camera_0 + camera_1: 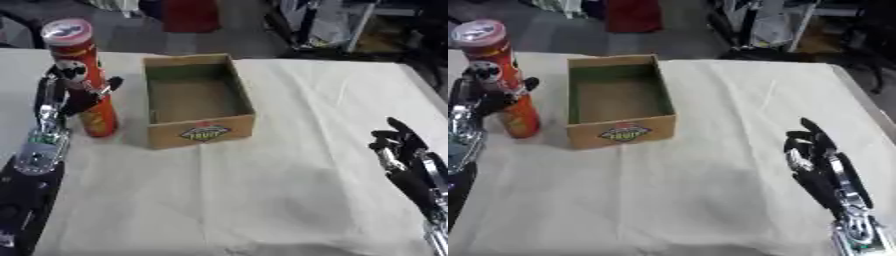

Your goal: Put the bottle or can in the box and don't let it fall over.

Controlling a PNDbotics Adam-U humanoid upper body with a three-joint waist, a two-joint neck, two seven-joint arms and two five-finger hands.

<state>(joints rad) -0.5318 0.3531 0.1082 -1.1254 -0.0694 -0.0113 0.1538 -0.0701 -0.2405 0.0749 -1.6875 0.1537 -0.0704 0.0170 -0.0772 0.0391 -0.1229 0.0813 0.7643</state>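
Surface: white cloth-covered table (262, 200), creased, with dim workshop clutter beyond its far edge
Left eye view, can: tall red cylindrical snack can (80, 75) with a pale lid, standing upright on the cloth just left of the box, outside it
Left eye view, box: open brown cardboard box (201, 131) with a fruit label on its near wall, nothing visible inside
Left eye view, left hand: black and silver left hand (66, 97) reaches up from the lower left, forearm along the picture's left edge, fingers and thumb curled round the can's middle
Left eye view, right hand: black right hand (404, 155) lies at the right edge, well apart from the box, fingers relaxed and pointing up the table
Right eye view, left side: only the fingers on the can and a strip of silver wrist show; the forearm is cut off by the picture's edge
Right eye view, right side: the right hand sits further in, showing its whole wrist and silver forearm down to the bottom corner
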